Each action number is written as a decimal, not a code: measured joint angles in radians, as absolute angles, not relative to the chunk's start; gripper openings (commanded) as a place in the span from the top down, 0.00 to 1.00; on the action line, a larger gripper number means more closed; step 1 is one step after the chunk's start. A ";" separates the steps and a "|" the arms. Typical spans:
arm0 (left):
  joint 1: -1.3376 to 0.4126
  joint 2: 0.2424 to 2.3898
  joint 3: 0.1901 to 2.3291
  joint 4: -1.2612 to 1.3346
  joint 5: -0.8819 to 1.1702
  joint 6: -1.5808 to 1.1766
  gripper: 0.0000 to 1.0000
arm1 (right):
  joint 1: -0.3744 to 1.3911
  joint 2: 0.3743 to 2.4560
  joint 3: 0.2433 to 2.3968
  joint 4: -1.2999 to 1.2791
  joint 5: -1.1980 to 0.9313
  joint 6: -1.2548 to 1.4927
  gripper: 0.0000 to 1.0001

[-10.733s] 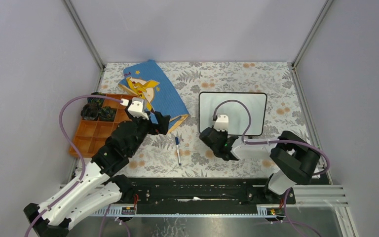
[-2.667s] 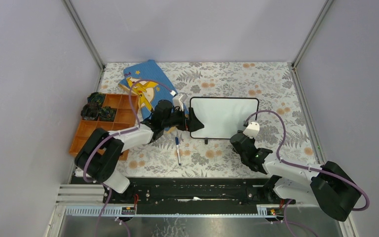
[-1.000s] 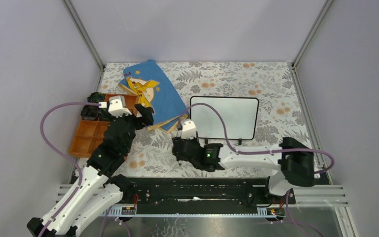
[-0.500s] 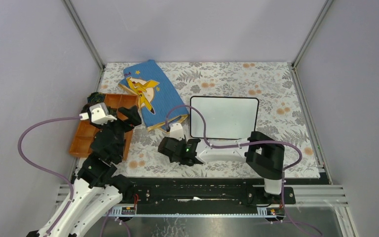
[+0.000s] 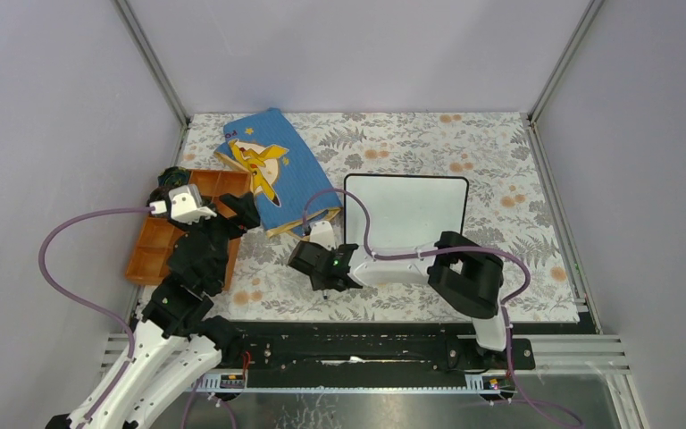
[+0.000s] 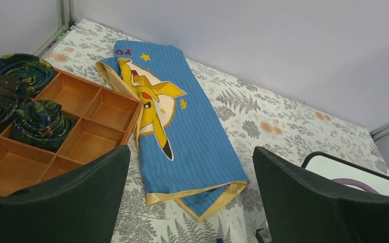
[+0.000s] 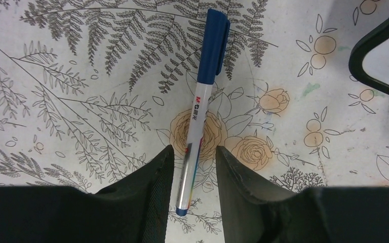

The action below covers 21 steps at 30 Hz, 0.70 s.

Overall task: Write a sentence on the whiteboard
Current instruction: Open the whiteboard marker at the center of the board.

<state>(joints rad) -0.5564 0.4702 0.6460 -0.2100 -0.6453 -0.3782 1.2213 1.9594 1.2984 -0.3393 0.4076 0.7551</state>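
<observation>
Plain pale grey-lilac walls (image 5: 357, 54) close the table (image 5: 545, 223) in on three sides, joined at the corners by slim metal posts (image 5: 151, 61). A white cloth (image 5: 500, 152) printed with grey ferns and orange flowers covers the table. Light is soft, even.

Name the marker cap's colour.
Dark blue; the cap shows best in the right wrist view.

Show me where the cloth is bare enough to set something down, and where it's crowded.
Bare: the far strip of floral cloth behind the whiteboard, and the patch between the whiteboard and the right wall. Crowded: left and centre, where the orange tray, blue cloth, marker and right pincer sit close together.
</observation>
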 measured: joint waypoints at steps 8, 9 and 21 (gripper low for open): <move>-0.557 0.472 0.646 -0.210 -0.636 -0.378 0.01 | 1.211 1.976 1.299 -0.339 0.389 0.752 0.63; -0.557 0.472 0.646 -0.210 -0.636 -0.378 0.01 | 1.209 1.976 1.299 -0.339 0.386 0.750 0.63; -0.562 0.472 0.646 -0.210 -0.636 -0.378 0.01 | 1.206 1.998 1.330 -0.363 0.382 0.727 0.64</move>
<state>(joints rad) -0.5625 0.4721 0.6456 -0.2100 -0.6357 -0.3779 1.2060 1.9984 1.3300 -0.3634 0.3824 0.7265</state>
